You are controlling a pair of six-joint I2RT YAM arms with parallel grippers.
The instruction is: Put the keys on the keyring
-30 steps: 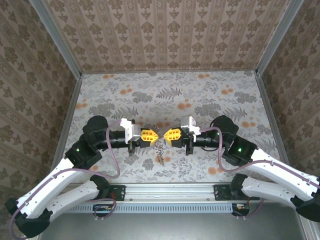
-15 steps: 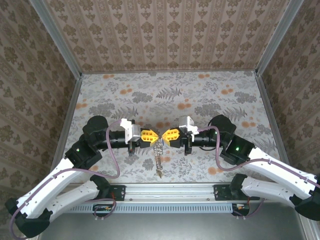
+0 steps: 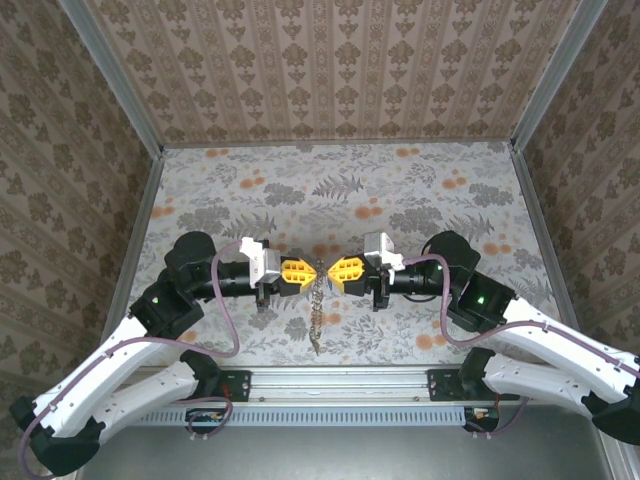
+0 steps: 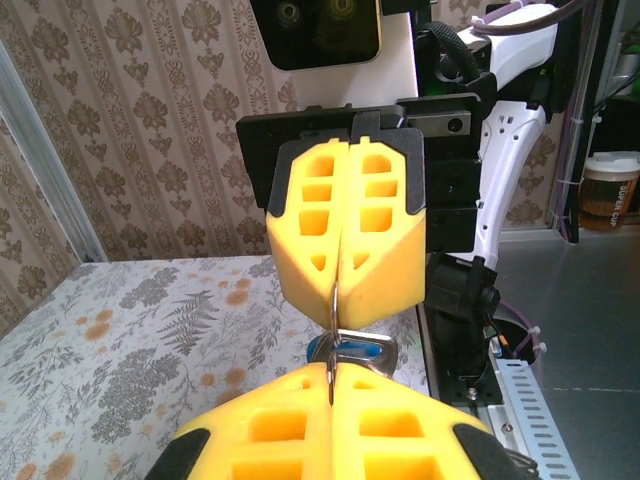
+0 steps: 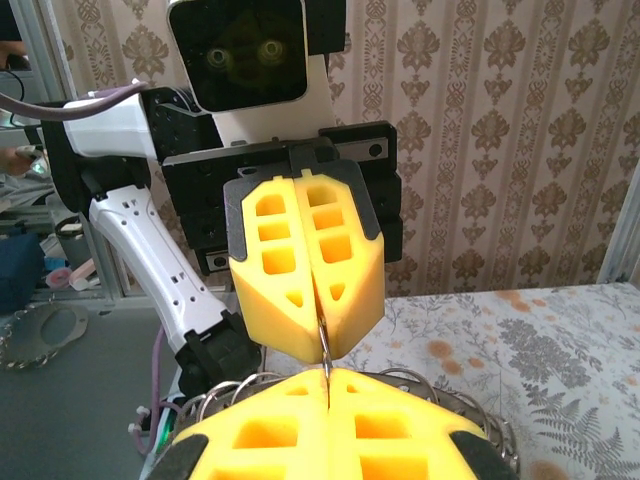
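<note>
Left gripper (image 3: 311, 271), right gripper (image 3: 330, 271) tip to tip, both clamped on keyring (image 3: 318, 310); hold loop taut, ease blue key (image 4: 318, 348) along.

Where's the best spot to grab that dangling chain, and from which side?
Probably its top end, where the keyring chain is held firm. Below that it hangs loose and would likely swing. Come in level from either side, as the left gripper and right gripper pinch it, tip to tip.
</note>
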